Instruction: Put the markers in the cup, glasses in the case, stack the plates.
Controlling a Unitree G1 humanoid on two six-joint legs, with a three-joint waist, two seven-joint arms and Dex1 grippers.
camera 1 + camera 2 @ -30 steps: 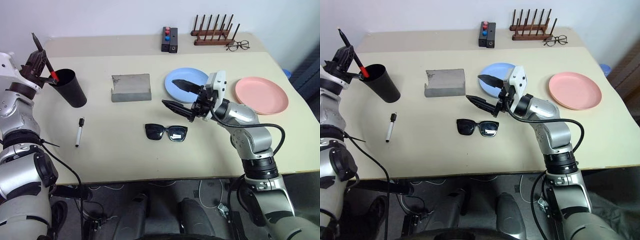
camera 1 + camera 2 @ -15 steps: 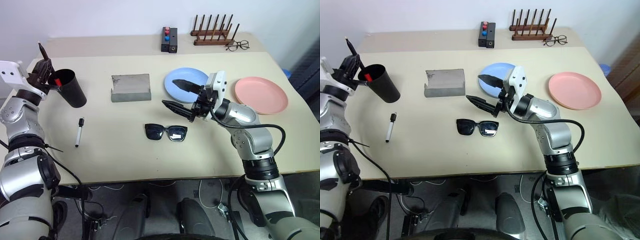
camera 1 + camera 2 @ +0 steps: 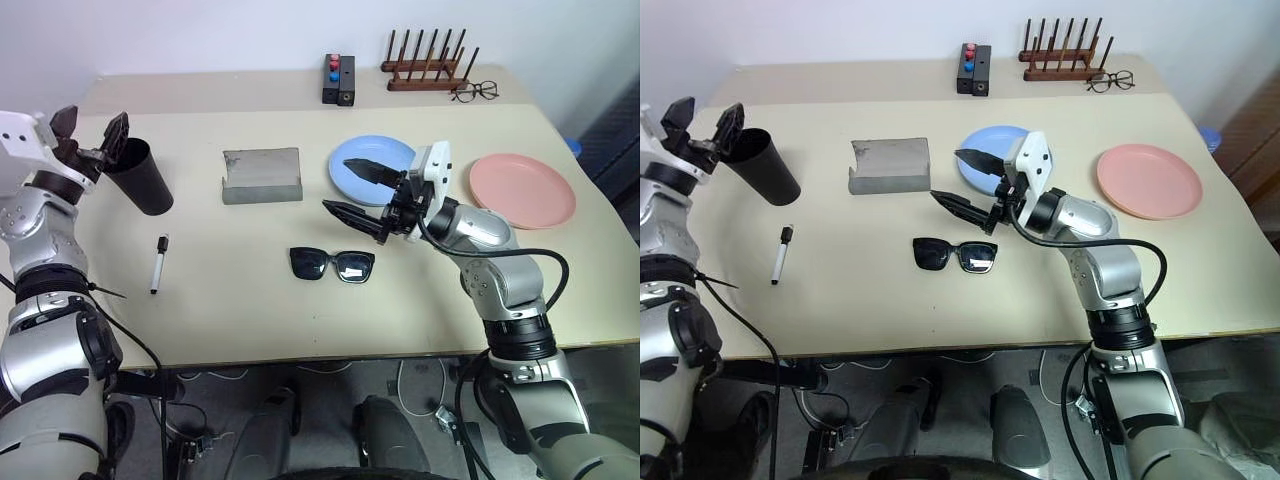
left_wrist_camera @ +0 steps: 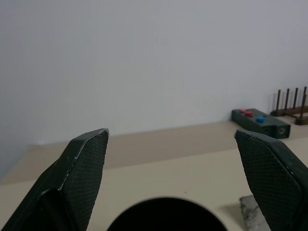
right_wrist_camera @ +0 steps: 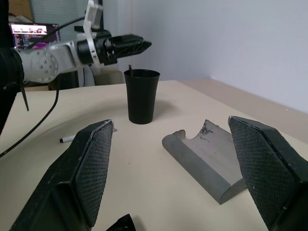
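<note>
Now the left gripper sits right above the black cup with its fingers spread wide and nothing in them, likely for dropping markers in, while one marker lies on the worktop and the right gripper waits with spread fingers above the sunglasses.

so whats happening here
A robot is tidying a table. Its left gripper is open over the cup, with one marker on the table. The right gripper hangs open above the sunglasses, beside the case. The blue plate and pink plate lie apart.
</note>
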